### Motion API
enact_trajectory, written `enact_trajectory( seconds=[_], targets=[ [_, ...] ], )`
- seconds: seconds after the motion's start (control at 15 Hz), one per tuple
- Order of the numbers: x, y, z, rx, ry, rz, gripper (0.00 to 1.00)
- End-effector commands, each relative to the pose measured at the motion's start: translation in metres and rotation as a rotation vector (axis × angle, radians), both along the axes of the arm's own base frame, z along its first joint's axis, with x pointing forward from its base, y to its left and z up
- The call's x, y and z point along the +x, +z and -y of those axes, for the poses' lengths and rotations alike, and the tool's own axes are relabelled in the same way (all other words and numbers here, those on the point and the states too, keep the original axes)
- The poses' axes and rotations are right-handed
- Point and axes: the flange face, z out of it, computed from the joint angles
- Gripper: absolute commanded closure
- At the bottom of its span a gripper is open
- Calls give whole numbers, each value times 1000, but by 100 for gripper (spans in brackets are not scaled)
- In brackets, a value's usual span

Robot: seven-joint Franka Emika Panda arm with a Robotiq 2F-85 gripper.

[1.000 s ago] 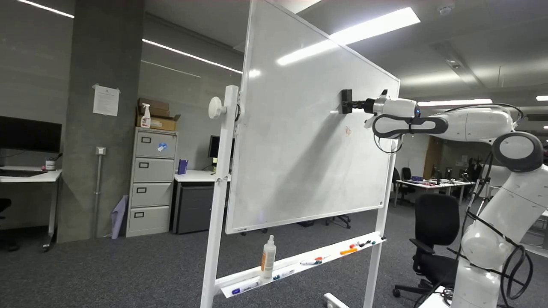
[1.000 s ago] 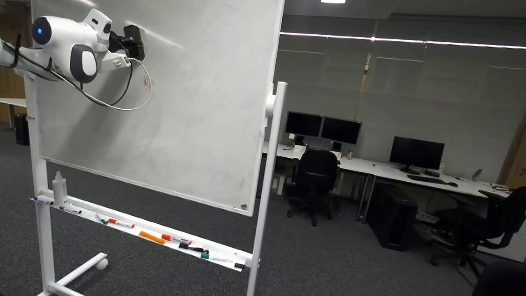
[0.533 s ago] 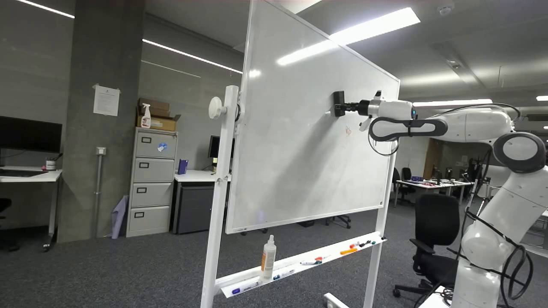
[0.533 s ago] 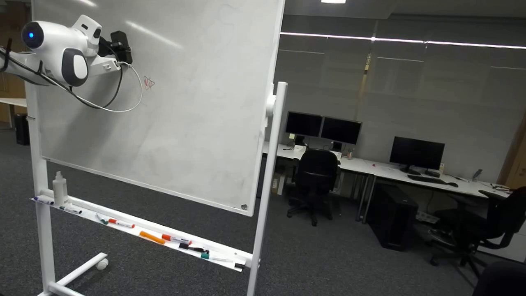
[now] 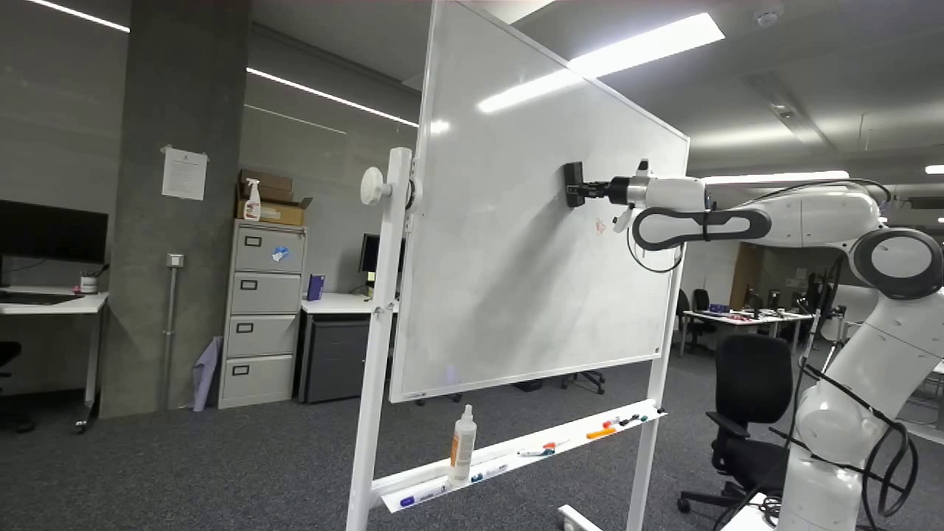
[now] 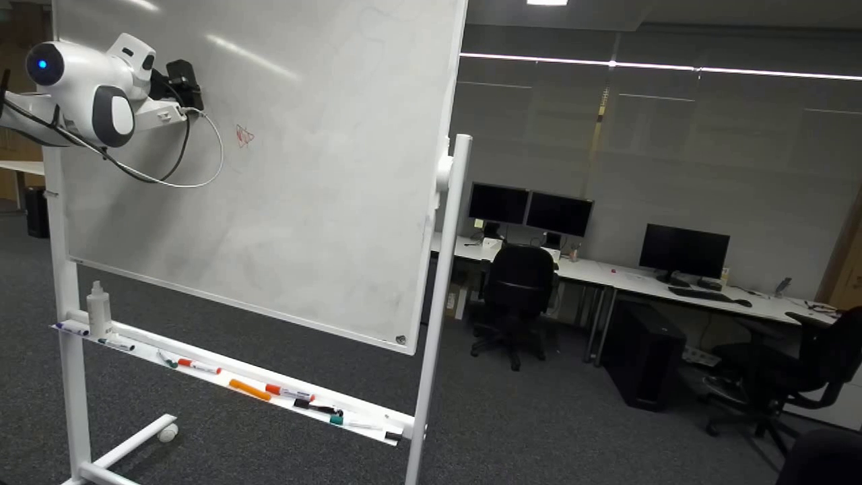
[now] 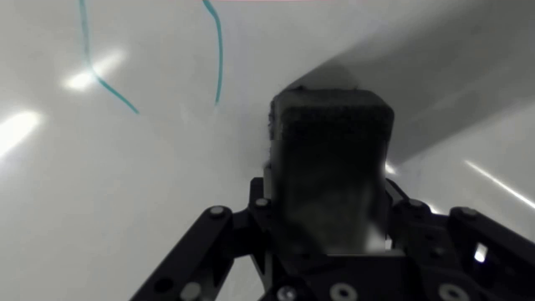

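Black two-finger gripper point(image 7: 328, 196) partway closed, clamped from both sides on a black rectangular fuzzy-edged eraser block point(image 7: 330, 167). Block's far face looks to be touching the glossy white-framed whiteboard point(image 7: 125, 209); thin teal marker strokes point(image 7: 220, 54) nearby. Small red scribble point(image 6: 244, 137) below block, both exterior views.
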Motion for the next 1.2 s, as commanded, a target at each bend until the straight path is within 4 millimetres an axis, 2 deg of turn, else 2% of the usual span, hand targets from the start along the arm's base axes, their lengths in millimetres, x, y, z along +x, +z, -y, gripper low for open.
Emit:
enact_trajectory(
  seconds=[0.0,0.2,0.53,1.0,1.13],
  targets=[
    [13,-6,17,-1,-34,-9,69],
    [11,-5,36,22,-62,-7,69],
    [16,-6,86,101,-136,1,69],
    [20,-35,102,184,-122,12,69],
    [19,-32,113,204,-131,-3,69]
  ],
)
